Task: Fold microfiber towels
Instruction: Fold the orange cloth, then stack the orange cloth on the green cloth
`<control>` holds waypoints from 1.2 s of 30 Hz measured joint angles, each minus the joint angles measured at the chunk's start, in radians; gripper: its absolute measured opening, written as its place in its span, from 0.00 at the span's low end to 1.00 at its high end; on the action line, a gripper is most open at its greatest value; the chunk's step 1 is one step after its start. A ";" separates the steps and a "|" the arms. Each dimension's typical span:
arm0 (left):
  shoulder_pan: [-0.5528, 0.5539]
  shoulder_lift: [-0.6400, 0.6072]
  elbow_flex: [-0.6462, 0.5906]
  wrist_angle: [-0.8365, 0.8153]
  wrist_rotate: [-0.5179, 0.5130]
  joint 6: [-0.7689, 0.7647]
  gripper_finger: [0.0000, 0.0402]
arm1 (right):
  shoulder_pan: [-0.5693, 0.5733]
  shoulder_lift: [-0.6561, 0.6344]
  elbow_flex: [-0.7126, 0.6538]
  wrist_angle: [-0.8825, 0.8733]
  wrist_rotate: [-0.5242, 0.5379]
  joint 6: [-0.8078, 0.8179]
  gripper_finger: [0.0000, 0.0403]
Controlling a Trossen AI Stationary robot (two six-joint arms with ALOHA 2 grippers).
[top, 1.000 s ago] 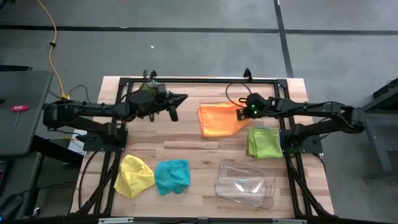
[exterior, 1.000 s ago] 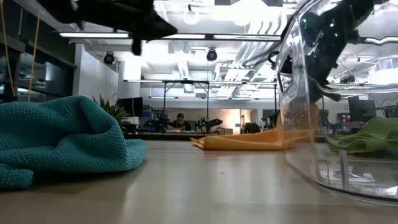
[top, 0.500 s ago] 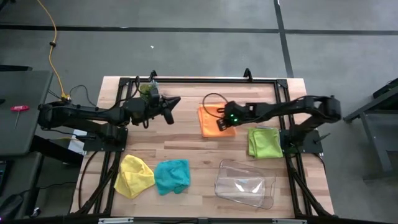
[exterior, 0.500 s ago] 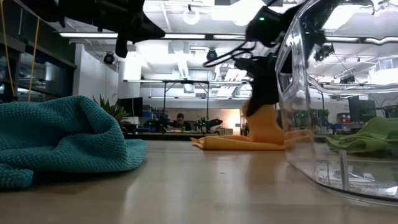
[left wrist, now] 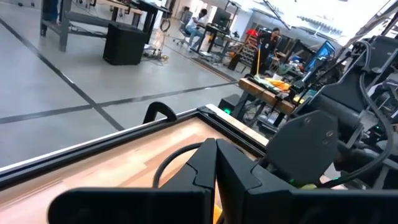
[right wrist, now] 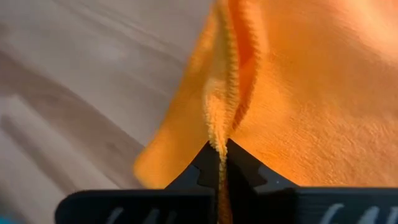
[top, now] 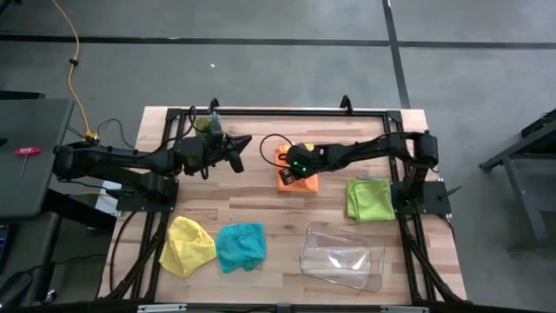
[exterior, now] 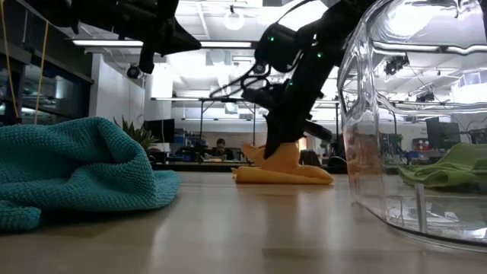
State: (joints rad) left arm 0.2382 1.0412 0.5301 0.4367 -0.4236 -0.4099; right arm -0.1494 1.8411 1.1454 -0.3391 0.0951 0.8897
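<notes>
Our right gripper (top: pixel 291 165) pinches a hem of the orange towel (top: pixel 295 176) between closed fingers; in the right wrist view the doubled edge (right wrist: pixel 227 81) runs straight down into the seam between the two fingers. We hold that edge raised a little off the worktop (top: pixel 261 204), over the towel's own left part, and the rest of the cloth lies folded and flat beneath, near the middle of the far edge. From table height the orange towel (exterior: pixel 283 169) rises to a small peak under the gripper (exterior: pixel 275 144).

Our left gripper (top: pixel 241 142) hangs above the wood just left of the orange towel, apart from it, fingers pressed together on nothing.

We see the lime green towel (top: pixel 368 198) folded by the right edge, and the yellow towel (top: pixel 189 245) and teal towel (top: pixel 241 246) crumpled side by side at the near-left. A clear tray (top: pixel 342 256) sits at the near-right.
</notes>
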 joint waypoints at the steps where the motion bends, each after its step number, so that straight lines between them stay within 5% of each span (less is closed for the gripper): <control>1: 0.000 0.000 0.000 0.000 0.000 -0.004 0.00 | -0.002 0.005 0.000 -0.005 0.000 0.014 0.00; 9: 0.004 0.000 0.000 -0.003 0.001 0.000 0.00 | -0.009 0.007 -0.001 0.017 -0.081 0.028 0.05; 16: 0.026 0.000 0.000 -0.007 0.001 0.010 0.00 | -0.020 -0.014 -0.001 0.083 -0.203 -0.019 0.36; 22: 0.031 0.000 0.000 -0.065 0.003 0.020 0.00 | -0.041 -0.109 -0.001 0.010 -0.136 -0.106 0.56; 31: 0.030 0.000 0.000 -0.109 0.035 0.020 0.00 | -0.083 -0.207 -0.011 -0.351 0.019 -0.140 0.59; 36: 0.028 0.000 0.000 -0.118 0.058 0.014 0.00 | -0.133 -0.220 -0.172 -0.292 -0.031 -0.117 0.59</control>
State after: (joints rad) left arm 0.2662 1.0416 0.5301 0.3191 -0.3653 -0.3956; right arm -0.2819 1.6207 0.9731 -0.6313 0.0643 0.7728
